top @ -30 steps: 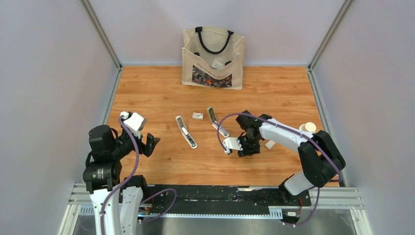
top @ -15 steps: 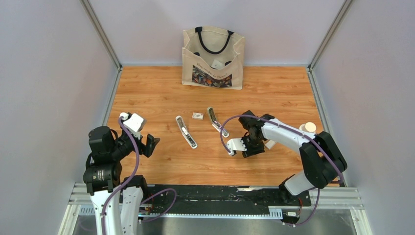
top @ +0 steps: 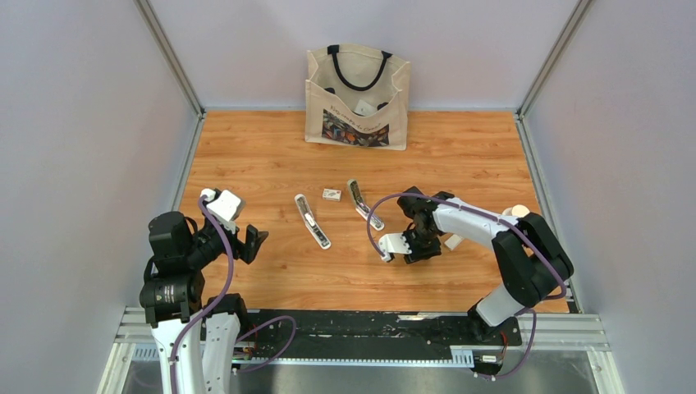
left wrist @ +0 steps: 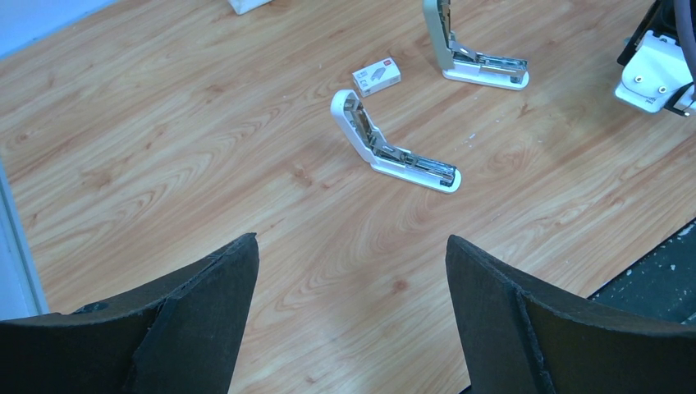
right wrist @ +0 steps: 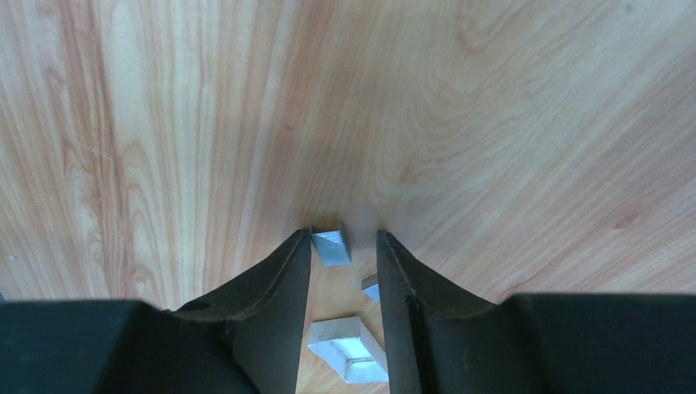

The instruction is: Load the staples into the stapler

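Several short grey pieces of staples lie on the wood under my right gripper [right wrist: 343, 235]: a small strip [right wrist: 331, 246] at the fingertips, touching the left finger with a gap to the right one, a sliver [right wrist: 370, 287] and a larger strip [right wrist: 349, 349] further back. The jaws are narrowly open, pointing down at the table. Seen from above, the right gripper [top: 416, 249] is right of two white staplers lying hinged open [top: 312, 220] [top: 364, 204]. My left gripper [top: 254, 238] [left wrist: 351, 240] hangs wide open and empty at the left, facing the nearer stapler [left wrist: 394, 148].
A small staple box [top: 331, 194] [left wrist: 377, 76] lies between the staplers. A tote bag [top: 357, 97] stands at the back wall. A pale roll [top: 516, 213] and a white block [top: 452, 242] sit at the right, behind the right arm.
My right gripper shifted slightly right and back over the staple pieces; its jaws widened briefly, then narrowed again. The left arm held still.
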Action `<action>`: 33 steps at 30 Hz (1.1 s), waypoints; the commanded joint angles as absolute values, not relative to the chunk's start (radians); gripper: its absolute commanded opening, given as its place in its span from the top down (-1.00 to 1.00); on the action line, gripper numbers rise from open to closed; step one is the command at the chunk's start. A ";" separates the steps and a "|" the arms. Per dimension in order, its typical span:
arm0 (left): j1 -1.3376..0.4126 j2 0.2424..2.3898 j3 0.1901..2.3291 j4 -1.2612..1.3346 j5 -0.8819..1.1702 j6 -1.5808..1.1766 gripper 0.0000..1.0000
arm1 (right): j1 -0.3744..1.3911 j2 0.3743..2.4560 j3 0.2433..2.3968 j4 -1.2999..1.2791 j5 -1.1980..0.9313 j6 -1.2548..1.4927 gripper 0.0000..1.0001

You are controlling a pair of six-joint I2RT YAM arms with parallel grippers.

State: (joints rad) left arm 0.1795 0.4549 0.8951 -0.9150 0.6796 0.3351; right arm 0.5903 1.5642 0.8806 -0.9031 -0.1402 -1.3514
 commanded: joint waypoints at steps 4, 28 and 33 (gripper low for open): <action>0.192 0.448 0.888 -0.884 0.696 0.321 -0.83 | 0.589 1.589 0.867 -0.870 -0.146 -1.359 0.27; 0.195 0.446 0.884 -0.885 0.701 0.322 -0.85 | 0.588 1.565 0.966 -0.902 -0.270 -1.105 0.67; 0.195 0.445 0.885 -0.881 0.701 0.321 -0.85 | 0.592 1.546 0.995 -0.876 -0.334 -0.993 0.65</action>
